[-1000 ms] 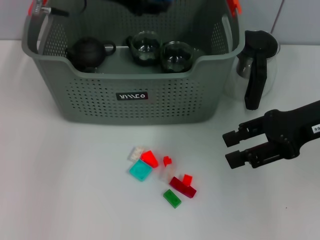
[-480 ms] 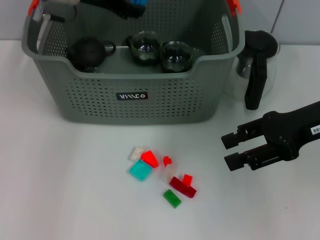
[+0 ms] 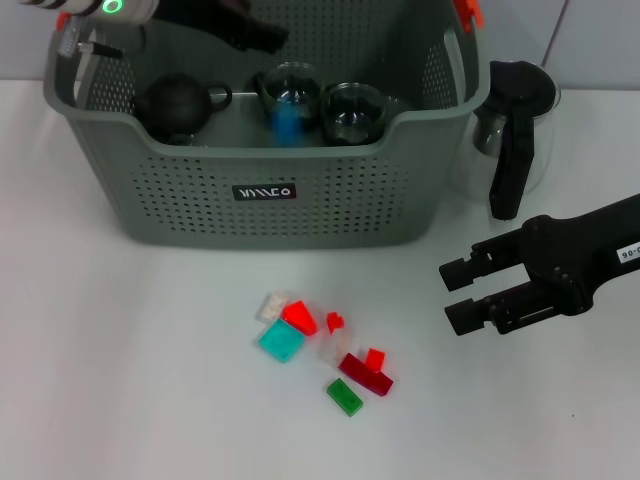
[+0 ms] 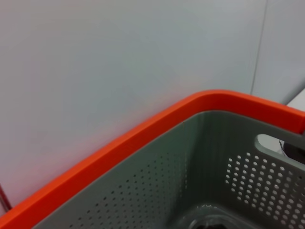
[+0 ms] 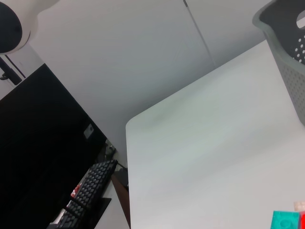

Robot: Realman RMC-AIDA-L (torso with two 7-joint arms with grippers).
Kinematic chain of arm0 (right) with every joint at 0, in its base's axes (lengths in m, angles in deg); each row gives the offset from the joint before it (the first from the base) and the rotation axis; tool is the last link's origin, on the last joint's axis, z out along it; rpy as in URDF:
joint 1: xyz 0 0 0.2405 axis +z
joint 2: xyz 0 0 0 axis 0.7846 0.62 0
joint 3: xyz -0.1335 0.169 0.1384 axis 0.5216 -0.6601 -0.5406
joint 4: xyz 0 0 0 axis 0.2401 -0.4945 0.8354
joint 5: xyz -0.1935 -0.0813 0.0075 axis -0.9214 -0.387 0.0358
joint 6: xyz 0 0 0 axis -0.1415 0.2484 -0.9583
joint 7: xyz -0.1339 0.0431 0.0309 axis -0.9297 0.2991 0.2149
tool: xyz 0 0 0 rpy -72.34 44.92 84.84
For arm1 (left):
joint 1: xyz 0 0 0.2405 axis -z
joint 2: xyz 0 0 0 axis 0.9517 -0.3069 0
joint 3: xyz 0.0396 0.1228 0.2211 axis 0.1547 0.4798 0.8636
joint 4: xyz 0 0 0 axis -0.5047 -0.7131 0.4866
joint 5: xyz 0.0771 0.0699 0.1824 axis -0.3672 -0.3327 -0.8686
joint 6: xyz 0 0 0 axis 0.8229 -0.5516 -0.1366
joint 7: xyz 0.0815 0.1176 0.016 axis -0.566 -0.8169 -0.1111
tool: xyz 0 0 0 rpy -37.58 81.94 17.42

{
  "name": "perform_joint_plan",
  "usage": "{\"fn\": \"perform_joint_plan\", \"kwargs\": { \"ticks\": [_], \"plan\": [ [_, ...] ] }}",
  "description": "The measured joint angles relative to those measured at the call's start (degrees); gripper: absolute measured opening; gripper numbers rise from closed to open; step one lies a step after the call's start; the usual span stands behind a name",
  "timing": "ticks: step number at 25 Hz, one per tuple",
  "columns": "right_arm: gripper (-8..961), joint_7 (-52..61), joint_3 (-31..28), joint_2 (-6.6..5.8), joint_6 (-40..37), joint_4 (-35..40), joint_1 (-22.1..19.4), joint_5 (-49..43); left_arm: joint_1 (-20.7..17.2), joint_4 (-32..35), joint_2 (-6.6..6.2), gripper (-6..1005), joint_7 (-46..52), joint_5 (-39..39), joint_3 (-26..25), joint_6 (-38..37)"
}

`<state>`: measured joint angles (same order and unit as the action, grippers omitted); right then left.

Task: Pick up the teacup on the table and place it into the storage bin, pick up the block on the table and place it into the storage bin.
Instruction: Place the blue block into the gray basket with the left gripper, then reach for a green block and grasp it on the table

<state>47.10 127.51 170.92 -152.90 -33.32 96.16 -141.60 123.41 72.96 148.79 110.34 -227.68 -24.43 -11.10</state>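
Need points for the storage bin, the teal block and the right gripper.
storage bin [image 3: 330, 205], head view, on its perforated front wall right of the black label.
teal block [image 3: 281, 342], head view, on the middle of its top face.
right gripper [image 3: 452, 296], head view, midway between its two black fingertips, which stand apart.

perforated matt plastic storage bin [image 3: 330, 200], glossy glass teacups [image 3: 352, 110]

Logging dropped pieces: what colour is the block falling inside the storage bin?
Blue; the block in the storage bin shows best in the head view.
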Motion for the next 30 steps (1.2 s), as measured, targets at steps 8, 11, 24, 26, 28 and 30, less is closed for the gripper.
{"fn": "perform_joint_plan", "kwargs": {
  "ticks": [8,11,24,26,28,30],
  "plan": [
    [703,-0.1,0.0,-0.32,-0.1,0.1,0.0,0.2,-3.7,8.4,1.65,765,1.0,0.7,0.1,-2.7],
    [703,-0.6,-0.4,-0.62,-0.6,0.0,0.0,0.3,-6.8,15.8,3.43,862,0.7,2.8,0.3,-6.4],
    [703,-2.8,-0.3,-2.27,-2.2,-0.2,-1.8,0.4,-27.0,28.5,5.79,951,-10.8,38.8,-2.5,-30.0],
    [703,-2.7,-0.1,-2.39,-2.2,-0.2,-2.0,0.4,-28.5,26.2,5.96,951,-14.6,39.7,-3.7,-35.1],
    [703,-2.3,0.2,-2.44,-2.2,-0.2,-2.0,0.3,-29.3,23.6,6.03,950,-18.1,40.1,-4.9,-39.7],
    [703,-1.5,0.7,-2.31,-2.3,-0.2,-1.9,0.2,-30.1,21.2,6.05,950,-21.4,40.1,-5.9,-42.9]
  ]
}}
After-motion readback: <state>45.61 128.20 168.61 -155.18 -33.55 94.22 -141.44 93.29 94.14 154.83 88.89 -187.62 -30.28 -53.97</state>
